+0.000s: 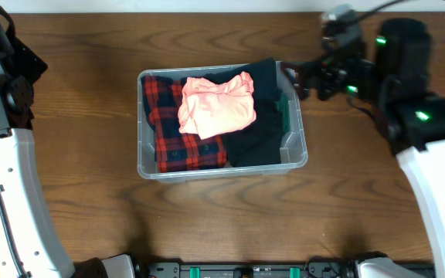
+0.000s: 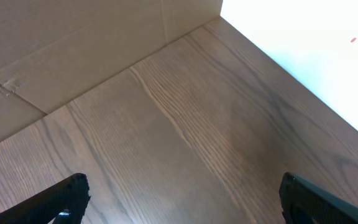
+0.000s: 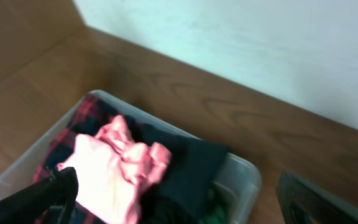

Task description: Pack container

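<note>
The clear plastic container (image 1: 147,166) stands mid-table and holds a red-and-black plaid garment (image 1: 174,137), a pink garment (image 1: 216,104) on top, a black garment (image 1: 259,131) and a bit of green cloth (image 1: 284,112). The container also shows in the right wrist view (image 3: 244,177), with the pink garment (image 3: 114,168) in it. My right gripper (image 1: 300,77) is open and empty high above the container's far right corner; its fingers frame the right wrist view (image 3: 179,199). My left gripper (image 2: 182,196) is open and empty over bare wood at the far left.
The wooden table (image 1: 361,193) surrounds the container. A brown cardboard wall (image 2: 55,50) and a white wall (image 2: 303,43) stand beyond the table in the left wrist view. The left arm (image 1: 6,154) stands along the left edge.
</note>
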Action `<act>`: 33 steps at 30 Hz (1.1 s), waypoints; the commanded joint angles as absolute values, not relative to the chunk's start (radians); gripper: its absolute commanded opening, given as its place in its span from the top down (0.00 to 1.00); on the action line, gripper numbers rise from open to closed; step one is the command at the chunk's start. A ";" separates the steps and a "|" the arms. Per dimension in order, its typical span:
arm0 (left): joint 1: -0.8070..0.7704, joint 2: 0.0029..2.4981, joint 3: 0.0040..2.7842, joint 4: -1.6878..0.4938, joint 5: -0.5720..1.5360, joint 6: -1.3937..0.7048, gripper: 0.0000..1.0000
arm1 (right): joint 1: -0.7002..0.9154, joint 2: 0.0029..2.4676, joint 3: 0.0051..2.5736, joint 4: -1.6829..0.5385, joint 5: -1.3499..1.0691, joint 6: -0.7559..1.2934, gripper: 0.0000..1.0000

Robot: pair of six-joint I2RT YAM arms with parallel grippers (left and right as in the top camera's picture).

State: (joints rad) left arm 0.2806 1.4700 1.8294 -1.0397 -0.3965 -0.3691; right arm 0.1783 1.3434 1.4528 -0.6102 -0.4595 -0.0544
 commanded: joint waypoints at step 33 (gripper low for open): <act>0.285 1.475 1.830 -1.040 -0.412 -0.371 0.02 | 0.138 0.382 0.714 -0.361 -0.187 -0.180 0.01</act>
